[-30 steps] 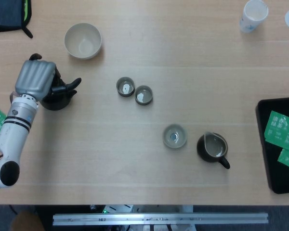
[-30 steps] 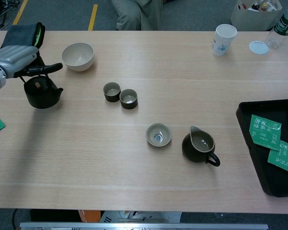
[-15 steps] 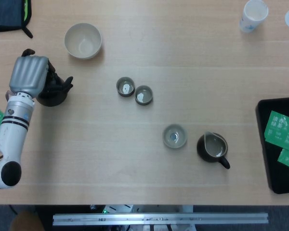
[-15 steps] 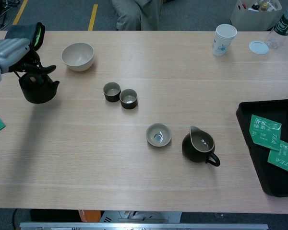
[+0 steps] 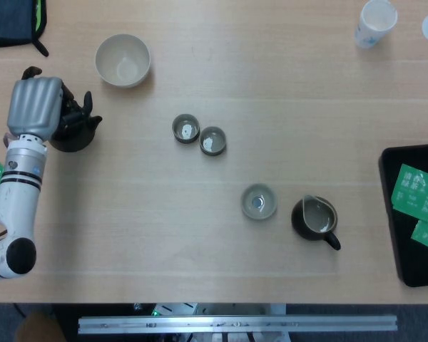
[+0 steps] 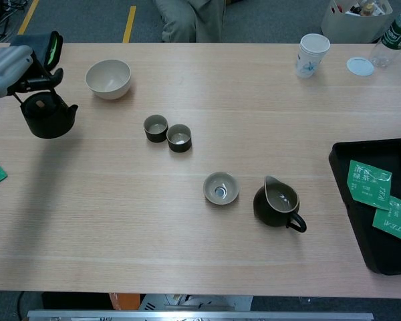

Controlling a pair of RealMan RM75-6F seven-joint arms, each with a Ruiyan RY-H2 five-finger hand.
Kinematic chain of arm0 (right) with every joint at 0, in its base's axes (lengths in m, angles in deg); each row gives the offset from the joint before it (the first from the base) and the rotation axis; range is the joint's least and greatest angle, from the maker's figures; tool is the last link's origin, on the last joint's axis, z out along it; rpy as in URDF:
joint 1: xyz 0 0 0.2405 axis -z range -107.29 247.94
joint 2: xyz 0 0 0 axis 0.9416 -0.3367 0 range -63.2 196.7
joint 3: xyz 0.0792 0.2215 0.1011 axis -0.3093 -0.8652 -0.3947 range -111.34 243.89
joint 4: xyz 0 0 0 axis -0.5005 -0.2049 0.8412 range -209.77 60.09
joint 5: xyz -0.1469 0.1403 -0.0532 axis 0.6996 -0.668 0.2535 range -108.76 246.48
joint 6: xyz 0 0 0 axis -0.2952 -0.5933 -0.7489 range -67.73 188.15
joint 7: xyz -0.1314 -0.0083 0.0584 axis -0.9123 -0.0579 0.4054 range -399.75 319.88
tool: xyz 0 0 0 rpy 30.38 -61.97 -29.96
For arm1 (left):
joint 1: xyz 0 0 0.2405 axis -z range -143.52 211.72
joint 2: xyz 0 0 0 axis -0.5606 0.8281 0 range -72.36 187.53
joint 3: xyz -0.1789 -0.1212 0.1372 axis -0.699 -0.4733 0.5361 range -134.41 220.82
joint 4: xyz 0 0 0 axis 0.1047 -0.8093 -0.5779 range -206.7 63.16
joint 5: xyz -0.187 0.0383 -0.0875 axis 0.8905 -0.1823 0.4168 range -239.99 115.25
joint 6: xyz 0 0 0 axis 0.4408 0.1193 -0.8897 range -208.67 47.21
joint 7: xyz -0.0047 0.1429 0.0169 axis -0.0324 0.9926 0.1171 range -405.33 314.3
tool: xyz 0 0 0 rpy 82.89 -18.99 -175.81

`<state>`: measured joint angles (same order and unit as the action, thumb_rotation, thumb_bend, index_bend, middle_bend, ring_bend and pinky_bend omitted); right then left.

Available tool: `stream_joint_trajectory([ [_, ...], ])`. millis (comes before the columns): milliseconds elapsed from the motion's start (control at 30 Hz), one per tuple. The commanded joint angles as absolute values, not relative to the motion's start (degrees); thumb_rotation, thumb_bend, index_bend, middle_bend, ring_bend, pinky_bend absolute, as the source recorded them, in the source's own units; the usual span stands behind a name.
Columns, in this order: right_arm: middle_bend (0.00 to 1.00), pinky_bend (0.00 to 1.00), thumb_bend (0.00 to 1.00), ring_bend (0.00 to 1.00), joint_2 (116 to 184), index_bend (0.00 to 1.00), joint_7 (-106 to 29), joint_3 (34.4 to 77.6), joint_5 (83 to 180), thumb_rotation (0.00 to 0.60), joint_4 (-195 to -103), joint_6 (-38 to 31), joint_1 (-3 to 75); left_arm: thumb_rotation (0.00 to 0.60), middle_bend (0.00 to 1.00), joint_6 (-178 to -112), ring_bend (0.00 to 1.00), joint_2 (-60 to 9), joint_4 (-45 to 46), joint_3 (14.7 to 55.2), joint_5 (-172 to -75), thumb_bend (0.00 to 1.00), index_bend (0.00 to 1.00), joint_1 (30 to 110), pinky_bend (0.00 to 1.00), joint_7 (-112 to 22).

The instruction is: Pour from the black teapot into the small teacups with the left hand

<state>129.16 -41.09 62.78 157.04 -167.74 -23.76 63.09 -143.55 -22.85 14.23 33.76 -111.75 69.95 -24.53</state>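
The black teapot [image 5: 73,132] [image 6: 47,118] is at the far left of the table, its spout pointing right. My left hand [image 5: 34,105] [image 6: 9,64] grips its top handle from the left, fingers curled over it. The pot hangs just above the table. Two small dark teacups [image 5: 186,129] [image 5: 212,140] stand side by side well to the right of the pot, also in the chest view [image 6: 156,127] [image 6: 179,137]. My right hand is in neither view.
A cream bowl [image 5: 123,60] stands just beyond the teapot. A pale shallow cup [image 5: 259,201] and a dark pitcher [image 5: 315,219] sit right of centre. A black tray [image 5: 412,271] with green tea packets is at the right edge, a paper cup [image 5: 376,22] at the back right.
My left hand has carried the teapot leftward and slightly back, further from the two teacups. Nothing else has moved.
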Motion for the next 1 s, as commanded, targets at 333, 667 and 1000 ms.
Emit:
stream_joint_trajectory([
  [333,0.27,0.11,0.15,0.13,129.17,0.26,-41.11,62.77,157.13,0.6,-167.75,-23.92,63.2,0.288,1.0,-144.21,0.96,-23.35,13.53,33.52,-113.11,0.55,0.99,69.37,0.19,-23.75],
  [667,0.27,0.11,0.15,0.13,129.24,0.26,-41.01,62.8,157.27,0.6,-167.72,-24.03,63.29,0.311,1.0,-145.08,0.94,-22.51,15.9,33.44,-116.07,0.55,0.97,69.12,0.19,-23.31],
  [1000,0.27,0.11,0.15,0.13,129.23,0.26,-40.66,62.94,157.51,0.6,-167.52,-24.33,63.52,0.34,1.0,-145.41,0.94,-22.0,20.16,33.5,-118.89,0.55,0.96,70.28,0.19,-20.25],
])
